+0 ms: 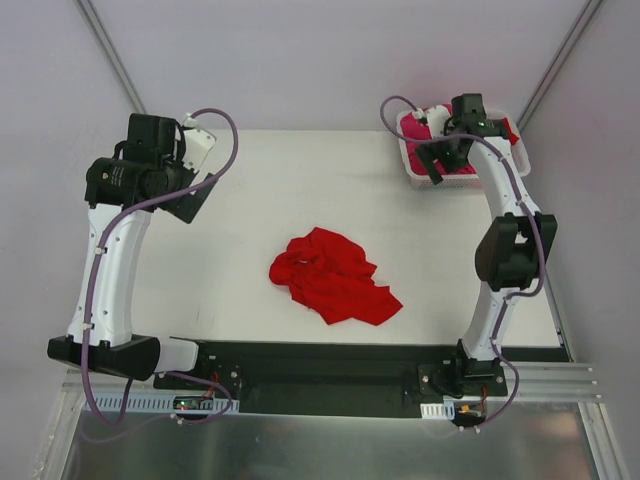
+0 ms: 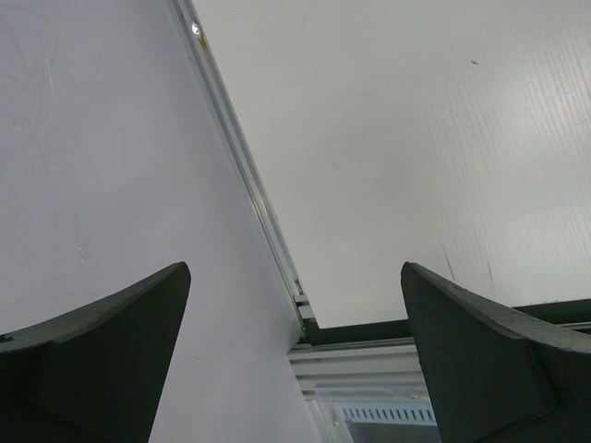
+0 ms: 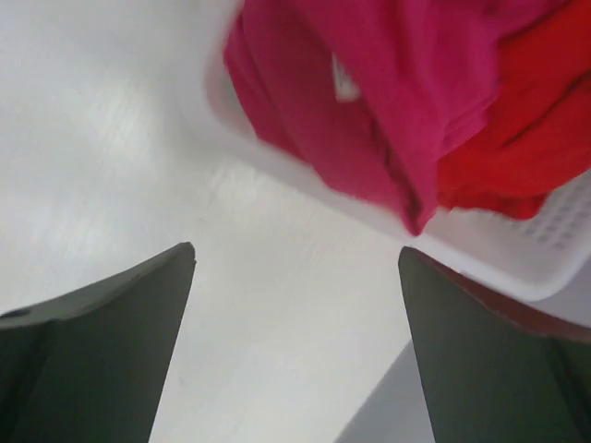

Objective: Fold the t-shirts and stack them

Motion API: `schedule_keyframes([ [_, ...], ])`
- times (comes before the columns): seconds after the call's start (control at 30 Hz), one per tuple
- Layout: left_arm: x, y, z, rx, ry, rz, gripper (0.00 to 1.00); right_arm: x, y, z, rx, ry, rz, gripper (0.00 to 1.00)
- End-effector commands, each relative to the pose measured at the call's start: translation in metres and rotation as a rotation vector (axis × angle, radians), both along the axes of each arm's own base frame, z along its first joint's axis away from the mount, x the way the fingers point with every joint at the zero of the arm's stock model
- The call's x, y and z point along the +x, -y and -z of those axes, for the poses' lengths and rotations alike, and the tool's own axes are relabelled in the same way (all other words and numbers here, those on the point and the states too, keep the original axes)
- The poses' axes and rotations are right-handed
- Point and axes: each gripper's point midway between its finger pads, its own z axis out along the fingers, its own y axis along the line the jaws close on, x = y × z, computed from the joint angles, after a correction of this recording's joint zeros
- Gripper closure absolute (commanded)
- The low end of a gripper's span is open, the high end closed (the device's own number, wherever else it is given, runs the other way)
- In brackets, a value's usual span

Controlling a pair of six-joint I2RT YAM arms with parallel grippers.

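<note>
Red shirt (image 1: 333, 277) crumpled on counter (image 1: 250, 180). L claw (image 2: 295, 268) spread, empty; R claw (image 3: 295, 249) spread by basket (image 3: 499, 254) w/ pink shirt (image 3: 369, 92).

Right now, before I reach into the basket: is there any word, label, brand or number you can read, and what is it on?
No readable text in any view.
The neck label on the magenta t-shirt in the basket: white, too blurred to read.
The red t-shirt on the table: no print showing.
</note>
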Motion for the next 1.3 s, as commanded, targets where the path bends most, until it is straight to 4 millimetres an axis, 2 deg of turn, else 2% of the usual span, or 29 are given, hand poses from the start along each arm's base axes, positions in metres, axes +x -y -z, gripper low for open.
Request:
schedule_keyframes([
  [0.0,-0.003,-0.005,-0.014,-0.012,0.039,-0.025,0.01,0.036,-0.065,-0.104,0.185,0.368,-0.18,0.04],
  [0.07,-0.004,-0.006,-0.015,-0.011,0.04,-0.029,0.01,0.044,-0.081,-0.104,0.196,0.368,-0.206,0.04],
  [0.1,-0.004,-0.007,-0.017,-0.011,0.046,-0.029,0.01,0.051,-0.086,-0.111,0.198,0.388,-0.221,0.04],
  [0.13,-0.004,-0.007,-0.017,-0.009,0.048,-0.03,0.01,0.059,-0.09,-0.096,0.186,0.362,-0.238,0.04],
  [0.33,-0.006,-0.01,-0.019,0.007,0.051,-0.028,0.01,0.093,-0.117,-0.065,0.124,0.393,-0.428,0.04],
  [0.4,-0.005,-0.012,-0.019,0.016,0.05,-0.031,0.01,0.103,-0.122,-0.063,0.084,0.425,-0.478,0.04],
  [0.53,-0.003,-0.016,-0.02,0.029,0.049,-0.043,0.01,0.121,-0.148,-0.062,0.035,0.501,-0.599,0.04],
  [0.57,-0.003,-0.016,-0.022,0.033,0.054,-0.045,0.01,0.124,-0.151,-0.054,0.004,0.501,-0.634,0.04],
  [0.63,-0.002,-0.019,-0.022,0.044,0.049,-0.048,0.01,0.132,-0.163,-0.053,-0.029,0.545,-0.676,0.04],
  [0.67,-0.002,-0.02,-0.021,0.049,0.048,-0.051,0.01,0.136,-0.164,-0.044,-0.056,0.541,-0.687,0.04],
  [0.73,-0.002,-0.021,-0.021,0.051,0.043,-0.055,0.01,0.144,-0.171,-0.039,-0.14,0.572,-0.749,0.04],
  [0.8,-0.002,-0.023,-0.02,0.052,0.041,-0.063,0.01,0.149,-0.169,-0.019,-0.223,0.559,-0.788,0.04],
  [0.9,-0.002,-0.024,-0.019,0.053,0.036,-0.069,0.01,0.157,-0.165,-0.001,-0.313,0.543,-0.827,0.04],
  [1.03,-0.001,-0.025,-0.018,0.052,0.03,-0.073,0.01,0.173,-0.147,0.02,-0.442,0.508,-0.805,0.04],
  [1.1,0.0,-0.025,-0.017,0.052,0.028,-0.074,0.01,0.179,-0.125,0.021,-0.523,0.481,-0.752,0.04],
  [1.27,0.004,-0.023,-0.017,0.044,0.025,-0.073,0.01,0.185,-0.089,0.043,-0.678,0.388,-0.759,0.04],
])
